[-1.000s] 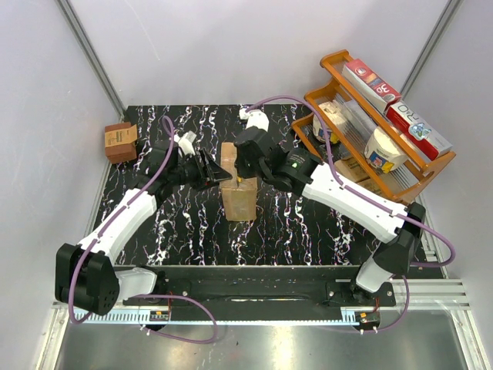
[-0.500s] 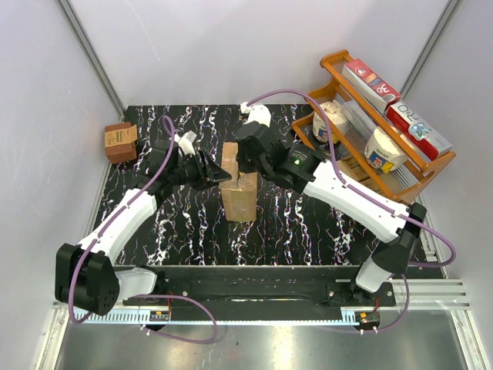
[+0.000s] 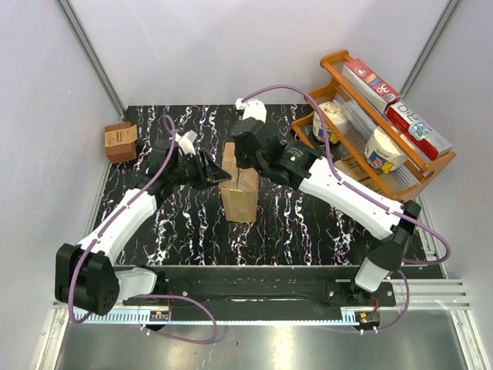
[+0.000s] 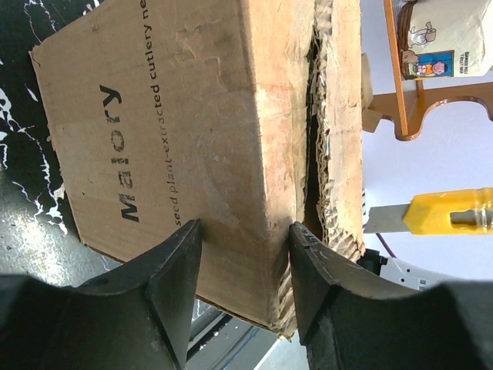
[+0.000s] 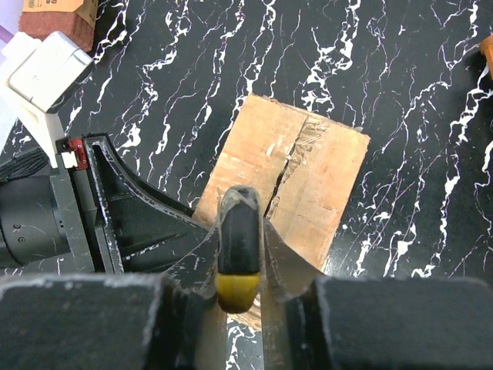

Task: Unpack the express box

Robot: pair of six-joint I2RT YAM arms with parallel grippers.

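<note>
Black marbled desk [image 3: 192, 227]: express box [image 3: 239, 194] stands mid-desk, left end effector [image 4: 243, 233] clenched on its left top edge, right end effector [image 5: 241, 254] grasping box cutter [image 4: 454, 220]. Prob light, stiff cardboard; hold sidewalls, flaps crush easy.

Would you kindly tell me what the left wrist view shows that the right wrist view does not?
Left wrist only: the dark printed word on the brown corrugated cardboard box, and the bare blade of the yellow utility knife. Right wrist only: the small darker-brown box in the corner. Both: the cardboard box's split top seam and the knife.
</note>
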